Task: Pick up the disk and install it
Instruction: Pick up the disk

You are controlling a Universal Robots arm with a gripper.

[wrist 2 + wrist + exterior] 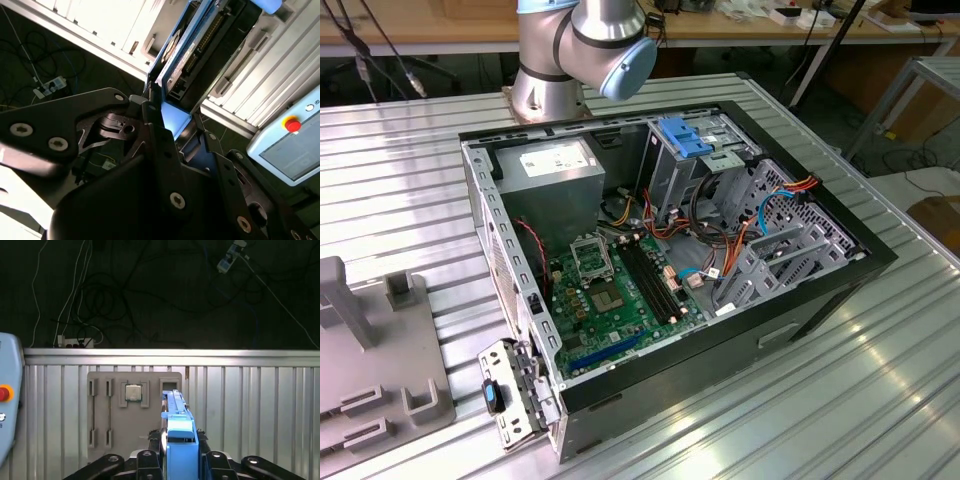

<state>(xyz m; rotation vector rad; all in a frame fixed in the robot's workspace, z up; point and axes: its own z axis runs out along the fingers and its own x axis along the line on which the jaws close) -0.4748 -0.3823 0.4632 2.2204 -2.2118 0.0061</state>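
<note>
Pinching the disk (178,432) in the gripper (179,446), jaws pressed against either side of the blue carrier. Held edge-on in the first wrist view, pointing straight away from the wrist. In the second wrist view, turned to show the dark underside and a row of connector pins.

Carried above the ribbed table (250,405), with the grey tray (112,410) just beyond the far end. Hard to say from this angle whether fully clear of the tray, though looks lifted free. On the tray, a chip (132,392) seated in its pocket and several bare slots. Off to one side, a pendant (7,400) with a red button.

So, by the look of it: pick-up done, install not yet. Over in the exterior view, the open case (720,365) lying on its side, close beside the tray at the exterior view's left. Inside, a metal bay (670,175) under the blue latch (685,135), with no disk seated there.
</note>
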